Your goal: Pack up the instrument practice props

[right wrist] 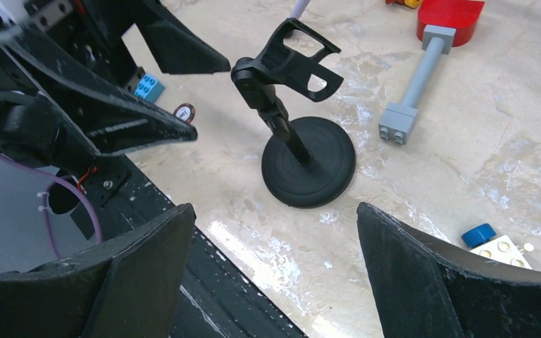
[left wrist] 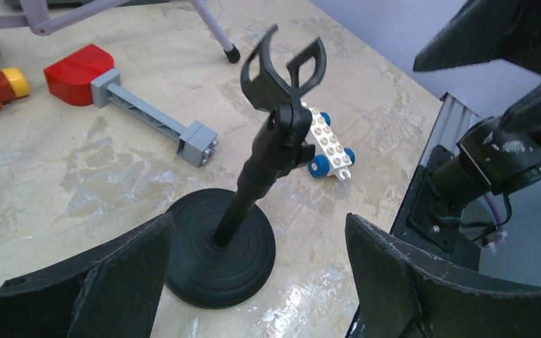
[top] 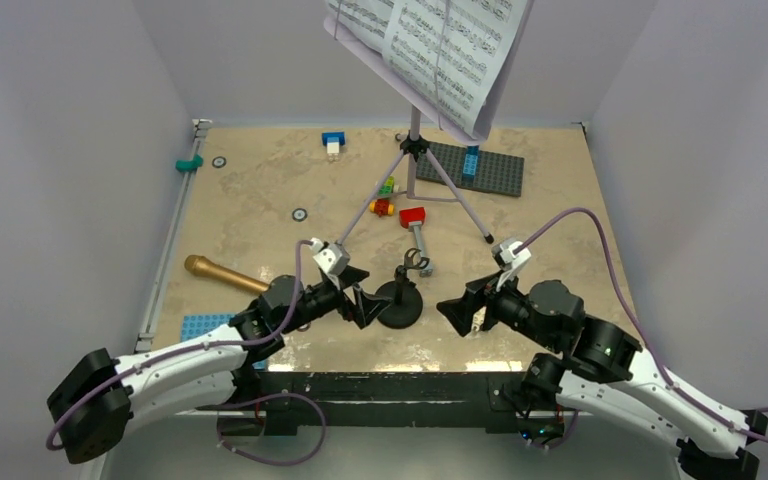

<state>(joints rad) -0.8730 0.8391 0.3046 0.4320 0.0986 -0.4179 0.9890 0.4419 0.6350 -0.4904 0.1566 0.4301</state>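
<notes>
The small black round-based mic stand [top: 400,300] stands upright near the table's front edge, its clip empty; it also shows in the left wrist view [left wrist: 220,248] and the right wrist view [right wrist: 308,160]. My left gripper [top: 368,306] is open just left of its base, not touching. My right gripper [top: 460,314] is open a little right of it. The gold microphone [top: 224,274] lies at the left. The lavender tripod music stand [top: 415,150] stands at the back, with white sheet-music pages [top: 440,45] on its desk.
A red-headed toy hammer [top: 416,228] lies behind the mic stand. Coloured bricks [top: 384,198] sit by the tripod legs, a dark baseplate [top: 475,168] at the back right, a blue plate [top: 203,326] at the front left. A white wheeled brick [left wrist: 330,146] sits near the stand.
</notes>
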